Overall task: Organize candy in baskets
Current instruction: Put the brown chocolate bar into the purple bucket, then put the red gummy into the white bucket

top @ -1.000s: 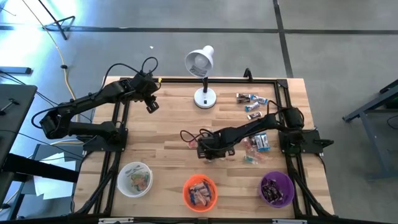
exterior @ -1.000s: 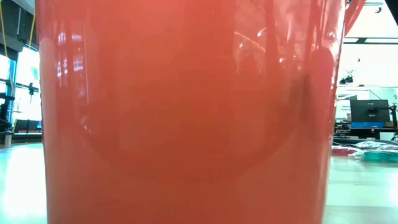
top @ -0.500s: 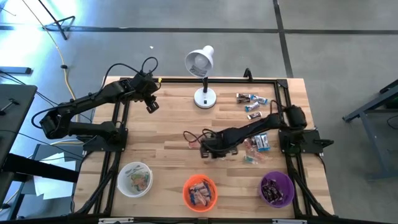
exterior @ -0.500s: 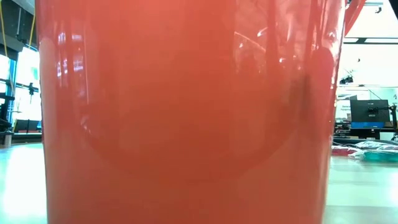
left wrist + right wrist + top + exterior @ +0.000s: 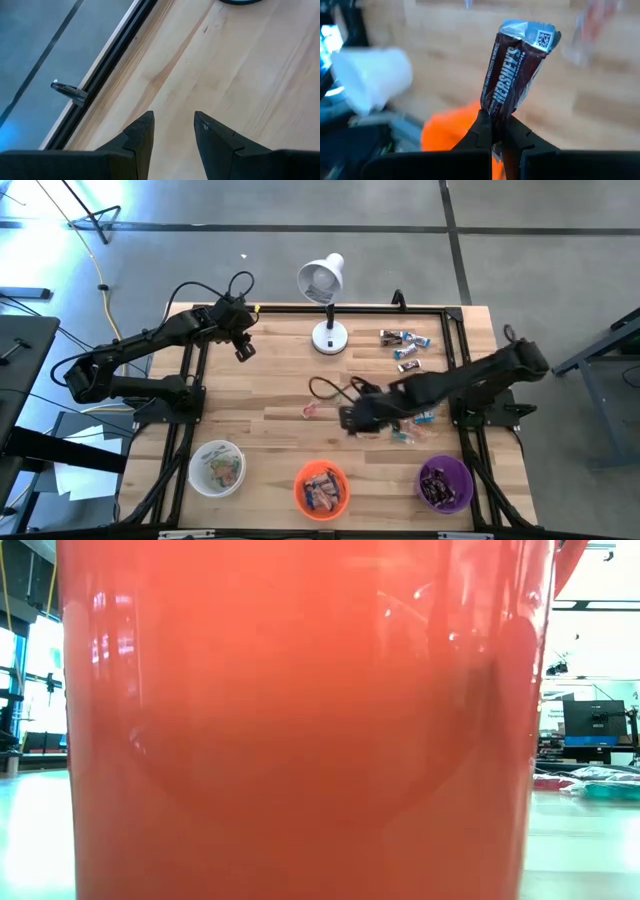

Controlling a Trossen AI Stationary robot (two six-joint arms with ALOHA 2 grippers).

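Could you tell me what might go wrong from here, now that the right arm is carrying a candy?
The right tool pinches only the bottom end of the brown Hershey's bar, so the bar could slip or swing loose. A loose red candy lies on the table and could be overlooked. The orange basket blocks the low view.

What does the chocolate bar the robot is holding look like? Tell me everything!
The chocolate bar is a small candy in a shiny dark brown wrapper with silver Hershey's lettering running along its length. Its far end is crimped silver foil with a little square code printed on it. The right hand pinches its lower end between two dark fingers, so it sticks out, tilted a bit. It hangs in the air, touching nothing else, over the wooden table, with the orange basket and the white basket blurry beyond it.
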